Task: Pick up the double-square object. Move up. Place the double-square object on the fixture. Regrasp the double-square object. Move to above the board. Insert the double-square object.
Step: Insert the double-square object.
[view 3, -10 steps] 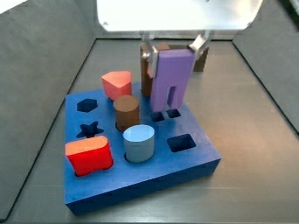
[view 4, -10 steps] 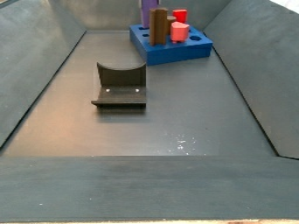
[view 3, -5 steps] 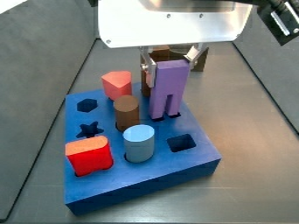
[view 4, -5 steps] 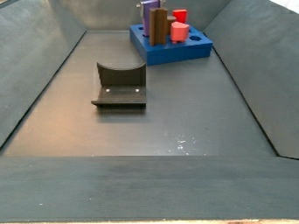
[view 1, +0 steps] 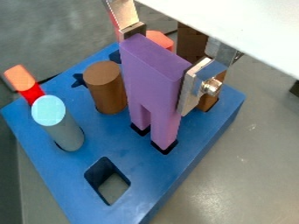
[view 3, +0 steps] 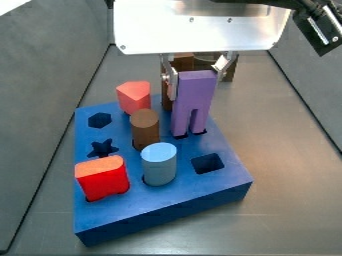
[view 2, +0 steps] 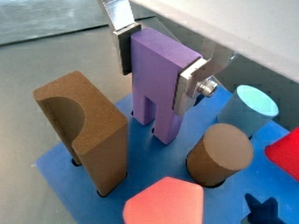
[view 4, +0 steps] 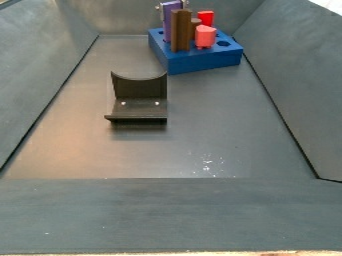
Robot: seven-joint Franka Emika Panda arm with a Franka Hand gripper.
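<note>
— Wrist views showed what?
— The gripper point(view 1: 163, 63) clasped the purple block point(view 1: 155, 92), whose two legs were just over the blue board's point(view 1: 198, 157) holes.
— And what remained?
— Probably only pressing down and releasing; the fixture point(view 4: 138, 97) stood empty.

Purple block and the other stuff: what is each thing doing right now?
double-square object: upright, bottom end just above the board's slot, gripped by the fingers.
gripper: over the board, shut on the purple block.
board: flat on the floor, some holes unfilled.
fixture: holds nothing.
brown block: standing upright in the board.
</note>
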